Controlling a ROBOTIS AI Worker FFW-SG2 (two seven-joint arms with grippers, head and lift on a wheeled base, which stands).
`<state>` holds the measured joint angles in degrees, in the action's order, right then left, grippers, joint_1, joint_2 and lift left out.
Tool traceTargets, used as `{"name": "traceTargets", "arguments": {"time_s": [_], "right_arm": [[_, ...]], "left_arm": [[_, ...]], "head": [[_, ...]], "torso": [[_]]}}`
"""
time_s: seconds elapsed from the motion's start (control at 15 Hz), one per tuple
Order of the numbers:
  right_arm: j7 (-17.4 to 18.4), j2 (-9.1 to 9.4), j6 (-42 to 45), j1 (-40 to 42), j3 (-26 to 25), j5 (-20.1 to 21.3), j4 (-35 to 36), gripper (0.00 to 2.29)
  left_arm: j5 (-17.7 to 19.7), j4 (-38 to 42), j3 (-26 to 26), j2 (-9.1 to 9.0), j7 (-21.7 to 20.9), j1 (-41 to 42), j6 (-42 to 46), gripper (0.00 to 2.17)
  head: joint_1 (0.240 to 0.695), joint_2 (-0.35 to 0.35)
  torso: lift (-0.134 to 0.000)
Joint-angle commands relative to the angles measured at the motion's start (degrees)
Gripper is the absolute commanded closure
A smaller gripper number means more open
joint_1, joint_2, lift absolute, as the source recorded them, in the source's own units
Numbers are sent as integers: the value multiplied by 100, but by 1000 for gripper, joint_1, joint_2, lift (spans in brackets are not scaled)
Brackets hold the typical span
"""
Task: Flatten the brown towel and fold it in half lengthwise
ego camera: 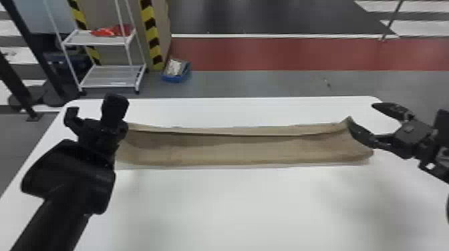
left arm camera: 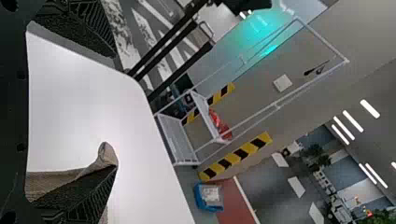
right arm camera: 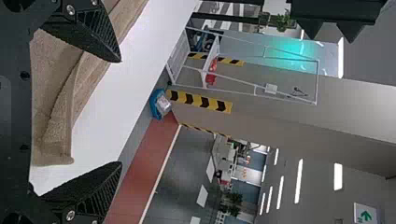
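As it lies, the towel [ego camera: 234, 150] runs lengthwise left-to-right.

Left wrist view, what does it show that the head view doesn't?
The left wrist view adds long white ceiling lights, leafy green plants and a square white wall panel.

The head view adds the black right end effector and the right end of the brown cloth towel.

Both share that towel, the white table, white metal cart, blue basket and black left end effector.

The towel [ego camera: 240, 150] lies on the table [ego camera: 240, 203], shelf [ego camera: 108, 77] behind left.
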<state>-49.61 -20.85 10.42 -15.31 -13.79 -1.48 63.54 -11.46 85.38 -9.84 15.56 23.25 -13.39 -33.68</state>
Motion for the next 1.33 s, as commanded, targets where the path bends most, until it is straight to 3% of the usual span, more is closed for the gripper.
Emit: {"name": "traceTargets", "arguments": {"time_s": [0.0,0.13,0.27,0.33,0.4,0.53,0.8,1.0,1.27], "right_arm": [[4,10,-2,2,-62,-28,0,117],[4,10,-54,63,-98,-45,-8,117],[-13,2,-54,107,-133,-45,-8,117],[-40,-7,-54,107,-150,-72,-8,117],[-48,-16,-72,133,-150,-72,-8,117],[-66,-16,-89,160,-186,-81,-8,120],[-215,-34,-107,177,-194,-204,0,181],[-207,-25,-177,230,-221,-221,0,221],[13,-51,-1144,195,-511,-151,0,289]], "left_arm": [[197,-135,149,70,180,152,1614,39],[627,-346,237,132,-137,126,2001,43],[531,-742,149,114,-339,47,2774,39],[487,-777,62,96,-383,20,2739,39],[285,-777,0,88,-383,12,2405,39],[-93,-619,-97,79,-523,38,911,39],[109,-338,167,105,-541,179,893,39],[636,111,510,167,-708,504,1122,39],[1752,278,993,360,-1516,697,1192,43]], "head": [[678,18],[661,20],[649,3],[651,-1],[651,-6],[658,-22],[694,-7],[693,3],[695,-4]], "torso": [[-128],[-128],[-128],[-128],[-128],[-128],[-128],[-128],[-128]]}}
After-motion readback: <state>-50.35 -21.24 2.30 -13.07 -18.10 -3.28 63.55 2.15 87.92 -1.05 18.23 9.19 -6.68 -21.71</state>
